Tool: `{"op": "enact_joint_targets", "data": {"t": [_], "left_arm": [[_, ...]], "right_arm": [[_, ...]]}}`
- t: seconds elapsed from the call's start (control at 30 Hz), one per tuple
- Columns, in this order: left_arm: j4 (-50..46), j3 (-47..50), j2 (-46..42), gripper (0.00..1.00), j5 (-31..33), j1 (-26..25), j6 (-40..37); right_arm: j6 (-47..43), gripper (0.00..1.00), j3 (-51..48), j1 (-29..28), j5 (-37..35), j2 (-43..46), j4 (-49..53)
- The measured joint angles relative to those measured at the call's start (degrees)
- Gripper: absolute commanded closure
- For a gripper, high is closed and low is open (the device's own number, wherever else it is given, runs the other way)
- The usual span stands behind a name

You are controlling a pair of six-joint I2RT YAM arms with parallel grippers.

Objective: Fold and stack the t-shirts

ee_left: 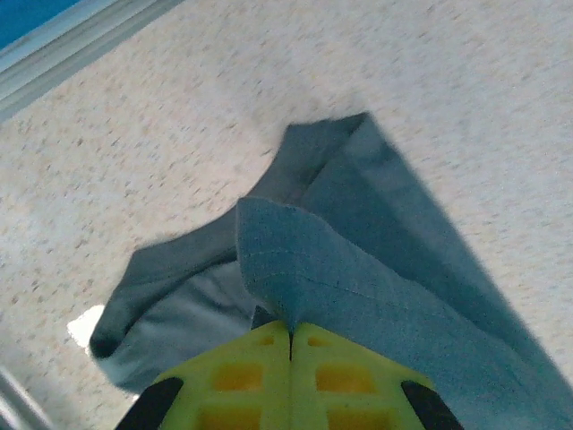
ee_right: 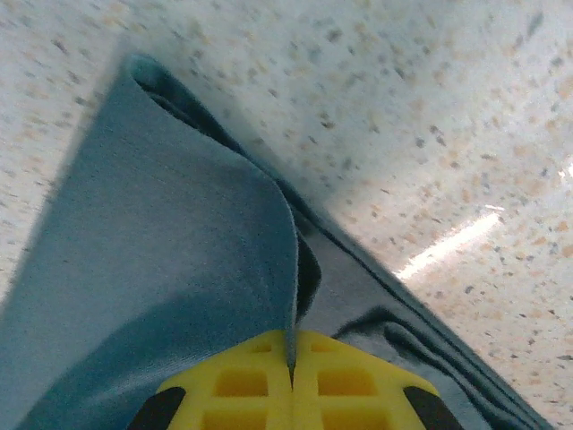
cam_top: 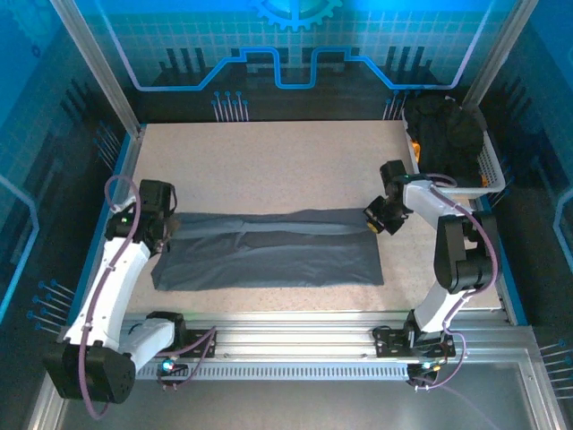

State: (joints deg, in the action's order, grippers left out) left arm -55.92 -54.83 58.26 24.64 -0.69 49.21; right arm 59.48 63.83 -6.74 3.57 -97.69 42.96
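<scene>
A slate-grey t-shirt (cam_top: 269, 251) lies stretched across the middle of the table as a long folded band. My left gripper (cam_top: 162, 226) is shut on its left end; in the left wrist view the yellow fingertips (ee_left: 242, 376) pinch a hemmed fold of the t-shirt (ee_left: 358, 269). At the band's right end, my right gripper (cam_top: 376, 218) is shut on the cloth edge. The right wrist view has the t-shirt (ee_right: 161, 269) edge caught between the yellow fingertips (ee_right: 242, 385). More dark t-shirts (cam_top: 445, 130) are heaped in the basket at the back right.
The white mesh basket (cam_top: 488, 166) stands at the table's back right corner, close behind my right arm. Bare speckled tabletop (cam_top: 269, 166) lies beyond the shirt, and a narrower strip in front of it. Blue walls enclose the table.
</scene>
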Motion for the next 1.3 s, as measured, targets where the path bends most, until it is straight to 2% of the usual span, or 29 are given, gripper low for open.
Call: {"op": "enact_joint_targets", "data": {"t": [0.23, 0.43, 1.3], "left_arm": [[-3.7, 6.3, -1.0, 1.00, -0.5, 0.0, 7.6], [-5.5, 8.0, -2.1, 1.00, -0.5, 0.0, 11.7], [-5.1, 12.3, 0.1, 1.00, -3.9, -0.1, 15.4]], "right_arm": [[-0.4, 1.00, -3.0, 0.0, 0.1, 0.1, -0.2], [-1.0, 1.00, -3.0, 0.0, 0.0, 0.1, 0.1], [-1.0, 1.00, -5.1, -1.2, -1.6, 2.2, 2.9]]}}
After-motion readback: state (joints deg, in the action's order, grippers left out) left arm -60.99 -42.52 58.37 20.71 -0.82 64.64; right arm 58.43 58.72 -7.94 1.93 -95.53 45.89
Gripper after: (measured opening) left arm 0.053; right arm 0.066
